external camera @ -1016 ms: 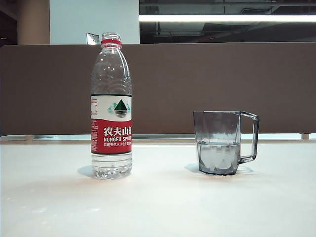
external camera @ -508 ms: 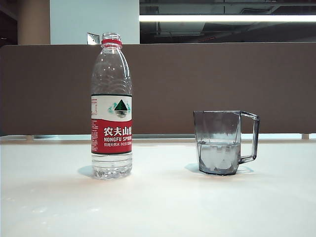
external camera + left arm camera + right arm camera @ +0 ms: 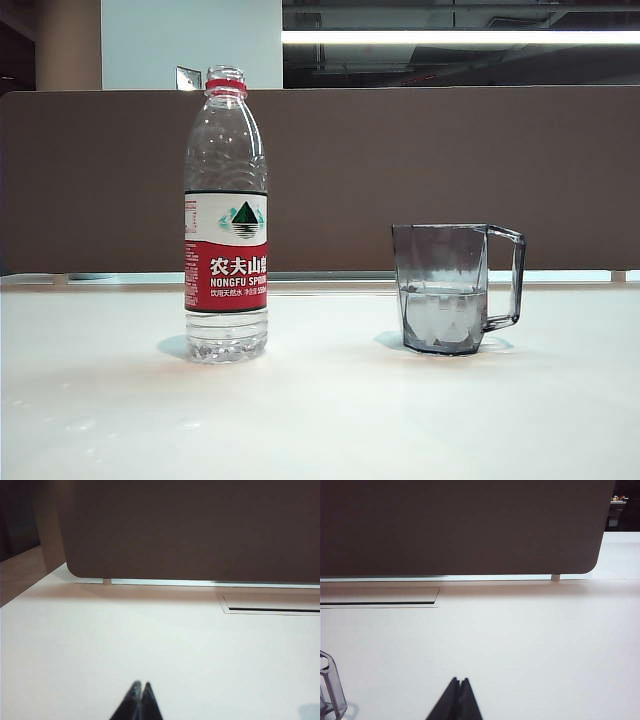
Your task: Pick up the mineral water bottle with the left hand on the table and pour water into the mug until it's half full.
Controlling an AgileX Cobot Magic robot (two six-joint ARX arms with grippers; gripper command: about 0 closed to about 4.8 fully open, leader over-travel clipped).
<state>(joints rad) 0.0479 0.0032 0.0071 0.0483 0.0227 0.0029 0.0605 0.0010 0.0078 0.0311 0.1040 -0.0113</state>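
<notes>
The mineral water bottle [image 3: 226, 215] stands upright and uncapped on the white table [image 3: 320, 420], left of centre, with a little water at its bottom. To its right stands the grey-tinted mug [image 3: 447, 288], handle to the right, with water up to about half its height. Neither gripper shows in the exterior view. My left gripper [image 3: 141, 684] hovers low over bare tabletop, its dark fingers pressed together with nothing between them. My right gripper [image 3: 459, 680] is likewise shut and holds nothing, with the mug's handle [image 3: 331, 687] off to one side of it.
A brown partition [image 3: 400, 170] runs along the table's far edge. A slotted cable port [image 3: 272, 605] lies in the tabletop near the partition; it also shows as the cable port [image 3: 377, 597] in the right wrist view.
</notes>
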